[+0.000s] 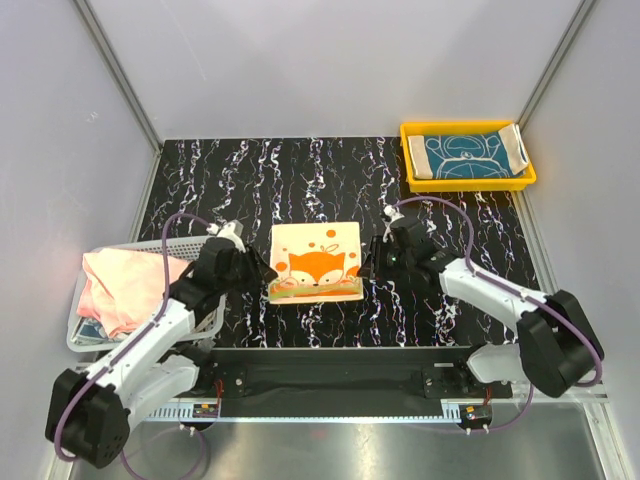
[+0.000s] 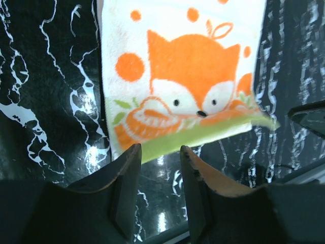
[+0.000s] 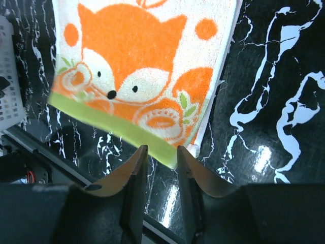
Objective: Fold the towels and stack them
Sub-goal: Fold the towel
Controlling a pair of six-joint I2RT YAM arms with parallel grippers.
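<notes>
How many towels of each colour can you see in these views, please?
Orange-and-cream fox towel: 1
Teal towel, in the yellow tray: 1
Pink towel, in the white basket: 1
Total: 3
A bluish scrap under the pink one is too hidden to count.

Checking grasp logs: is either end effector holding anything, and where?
Nothing gripped: the left end effector and right end effector are open at the near green edge of the fox towel, not clamping it.
</notes>
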